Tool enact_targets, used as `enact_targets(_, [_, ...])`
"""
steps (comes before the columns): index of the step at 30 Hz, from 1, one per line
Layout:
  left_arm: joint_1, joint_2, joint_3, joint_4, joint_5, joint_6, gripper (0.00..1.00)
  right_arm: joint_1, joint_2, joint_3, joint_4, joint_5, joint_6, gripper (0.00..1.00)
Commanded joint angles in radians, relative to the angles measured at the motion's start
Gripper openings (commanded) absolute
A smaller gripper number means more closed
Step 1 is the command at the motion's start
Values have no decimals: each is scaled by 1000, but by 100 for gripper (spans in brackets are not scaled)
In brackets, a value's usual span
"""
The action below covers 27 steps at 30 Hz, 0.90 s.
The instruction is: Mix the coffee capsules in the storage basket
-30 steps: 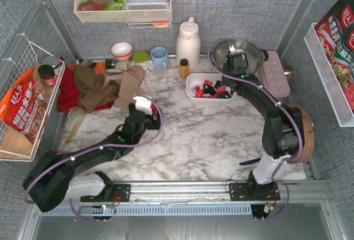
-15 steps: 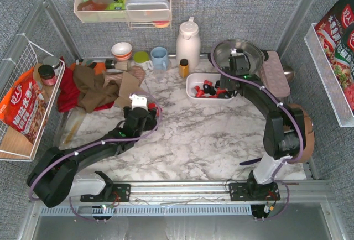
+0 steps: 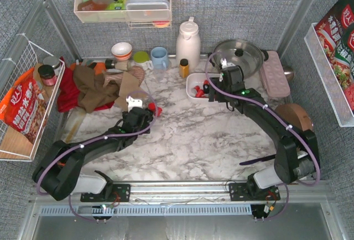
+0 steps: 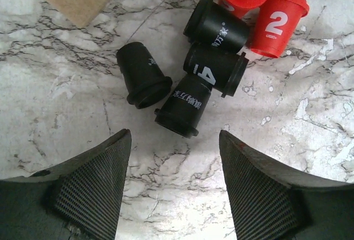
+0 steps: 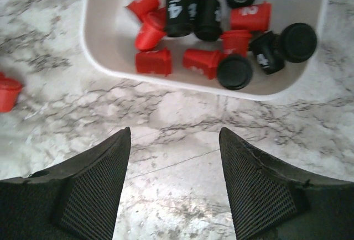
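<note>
The shallow white rectangular plastic storage basket (image 3: 189,81) is sitting on the grey-veined white marble tabletop (image 3: 199,135), at about one o'clock from its centre, with a jumble of small tapered red and black coffee capsules (image 5: 210,24) lying inside. The right gripper (image 5: 174,135) is hovering at the basket's six o'clock, jaws spread and holding nothing. The left gripper (image 4: 174,137) is hanging over the marble at about ten o'clock from centre, likewise spread and empty. At its twelve o'clock, four black and two red loose capsules (image 4: 213,68) are lying clustered outside the basket. In the right wrist view, a lone red capsule (image 5: 8,93) is lying at the basket's eight o'clock.
</note>
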Motion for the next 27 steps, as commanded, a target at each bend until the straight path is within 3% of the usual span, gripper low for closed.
enact_targets(1, [9, 22, -5, 55, 50, 50, 73, 30, -40, -21, 12, -31, 12, 69])
enact_targets(5, [31, 27, -7, 125, 148, 113, 73, 38, -55, -29, 5, -41, 10, 69])
enact_targets(14, [103, 109, 78, 87, 311, 179, 69, 47, -55, -39, -3, -73, 15, 69])
enact_targets(22, [128, 179, 106, 8, 314, 150, 57, 48, -54, -40, -14, -85, 7, 69])
enact_targets(27, [128, 185, 101, -9, 320, 148, 56, 50, -43, -36, -14, -93, 11, 69])
